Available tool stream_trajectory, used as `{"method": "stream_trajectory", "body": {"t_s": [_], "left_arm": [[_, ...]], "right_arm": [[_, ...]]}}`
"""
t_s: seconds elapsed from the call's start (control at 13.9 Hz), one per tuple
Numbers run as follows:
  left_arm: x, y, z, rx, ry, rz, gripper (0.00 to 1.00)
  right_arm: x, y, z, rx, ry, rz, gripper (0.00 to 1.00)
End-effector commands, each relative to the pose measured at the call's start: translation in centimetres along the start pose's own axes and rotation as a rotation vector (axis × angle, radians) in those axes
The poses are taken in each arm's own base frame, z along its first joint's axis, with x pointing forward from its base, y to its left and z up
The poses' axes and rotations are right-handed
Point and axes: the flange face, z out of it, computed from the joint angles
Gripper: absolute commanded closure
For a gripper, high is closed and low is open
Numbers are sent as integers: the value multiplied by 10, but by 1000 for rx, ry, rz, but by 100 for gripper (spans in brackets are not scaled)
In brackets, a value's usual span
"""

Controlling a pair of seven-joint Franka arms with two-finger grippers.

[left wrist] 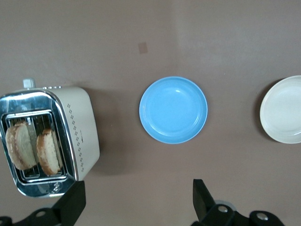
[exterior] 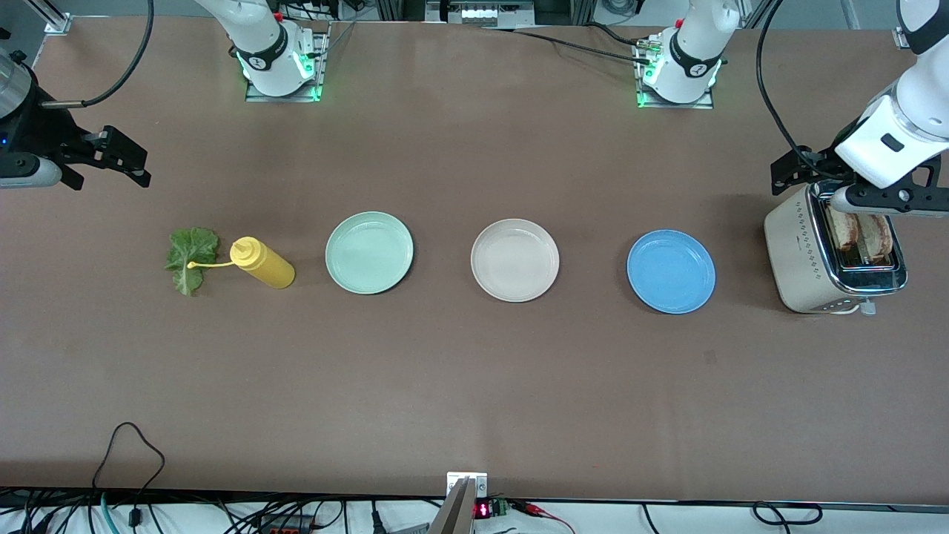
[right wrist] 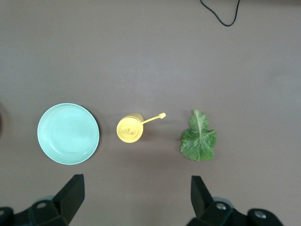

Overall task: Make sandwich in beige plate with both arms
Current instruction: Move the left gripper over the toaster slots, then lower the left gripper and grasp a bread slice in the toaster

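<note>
the round, shallow beige plate point(exterior: 514, 259) lay mid-table between a mint-green point(exterior: 369, 252) and a blue plate point(exterior: 671, 271), well apart from the spread-fingered left gripper point(exterior: 804, 172) over the toaster point(exterior: 797, 256) holding two bread slices point(exterior: 860, 231), and from the spread-fingered right gripper point(exterior: 122, 157) above bare table near the crinkled green lettuce leaf point(exterior: 191, 257).

Light falls evenly and fairly bright from overhead onto the matte brown table point(exterior: 474, 386), which shows no glare. Shadows are soft and short: a dark crescent hugs the beige plate point(exterior: 514, 259) on its rim toward the right arm's end. The toaster point(exterior: 804, 256) throws a broader shadow, and its chrome top gleams. Green lamps glow at both arm bases. All views are sharp.
</note>
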Motion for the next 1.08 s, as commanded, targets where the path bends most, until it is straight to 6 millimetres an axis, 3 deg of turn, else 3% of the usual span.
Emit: {"method": "stream_trajectory", "body": {"t_s": [0.0,0.22,0.43,0.57,0.65,0.72,0.79,1.01], "left_arm": [[-5,-3,-1,-10,-32,-16,0],[2,-15,12,-12,-59,-39,0],[15,-20,38,-11,-106,-44,0],[18,-30,43,22,-110,-53,0],[26,-34,60,22,-141,-59,0],[35,-41,62,34,-140,-63,0],[43,-63,63,67,-138,-81,0],[55,-86,84,166,-170,-67,0]], "right_arm": [[0,-2,-2,-15,-7,12,0],[0,-3,-1,-15,-8,11,0],[0,-3,-1,-15,-8,11,0],[0,-3,-1,-15,-8,11,0],[0,-3,-1,-15,-8,11,0],[0,-3,-1,-15,-8,11,0],[0,-3,-1,-15,-8,11,0],[0,-3,-1,-15,-7,11,0]]}}
